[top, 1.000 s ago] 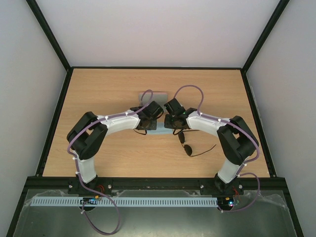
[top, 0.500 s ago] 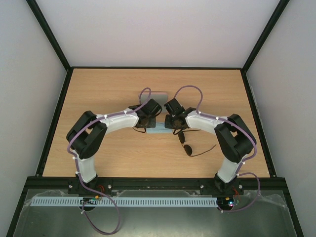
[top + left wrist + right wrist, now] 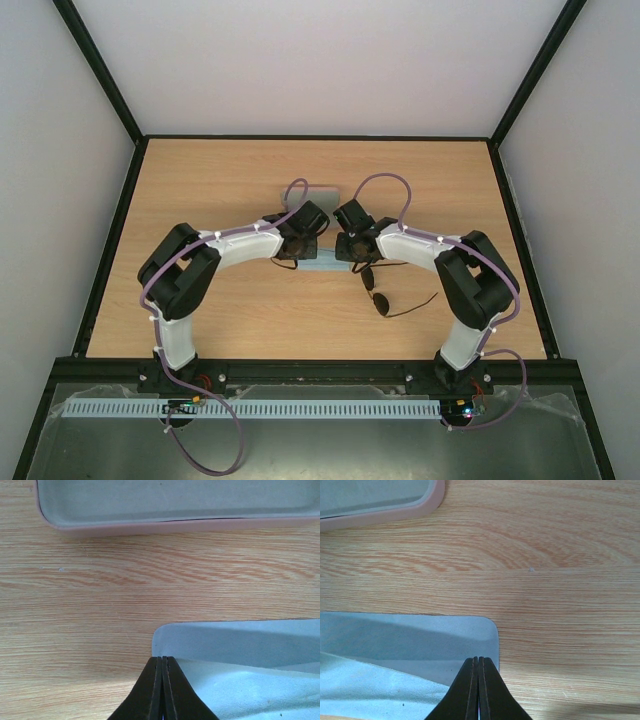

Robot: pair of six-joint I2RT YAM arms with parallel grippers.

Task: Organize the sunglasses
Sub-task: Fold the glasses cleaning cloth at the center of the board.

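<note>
The table (image 3: 200, 180) carries a pink case (image 3: 150, 527) lying open at the centre, with a blue cloth (image 3: 240, 645) just in front of it. The sunglasses (image 3: 378, 296) lie on bare wood near the cloth's right side, apart from the case. The left gripper (image 3: 161, 663) and the right gripper (image 3: 478, 662) are each clenched on a cloth corner

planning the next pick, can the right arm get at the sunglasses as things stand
Probably, once freed: the sunglasses lie in the open close beside its wrist, but the right tool is shut on the light blue cloth and must let go first.
</note>
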